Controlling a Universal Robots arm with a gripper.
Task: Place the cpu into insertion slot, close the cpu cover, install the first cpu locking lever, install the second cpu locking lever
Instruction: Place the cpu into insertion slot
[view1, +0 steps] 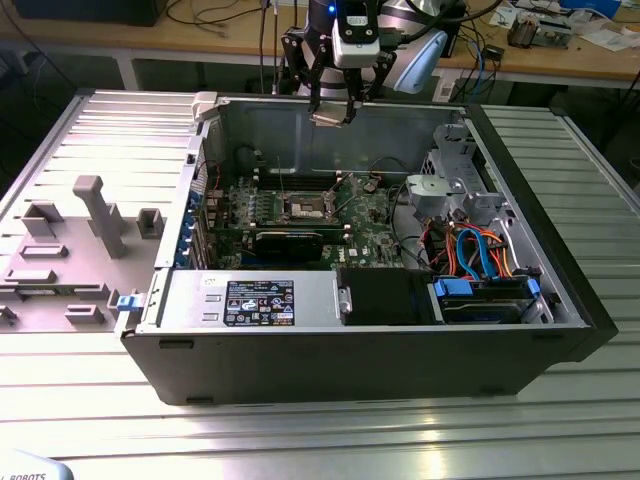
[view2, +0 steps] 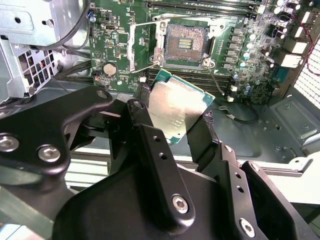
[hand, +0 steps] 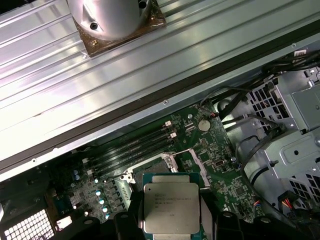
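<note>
There is one open computer case (view1: 350, 360) on one metal worktop (view1: 300, 440). Inside it sits one green board (view1: 372, 222) with one insertion slot (view2: 186, 41), one cpu cover (view2: 133, 45), one long black graphics card (view1: 290, 240) and one round coin battery (view2: 109, 68). There is one cpu (view2: 175, 107) and one tool (view2: 172, 114) with two black fingers (view2: 150, 140), and the long thin memory slots (hand: 132, 150) lie too close together to count.
</note>
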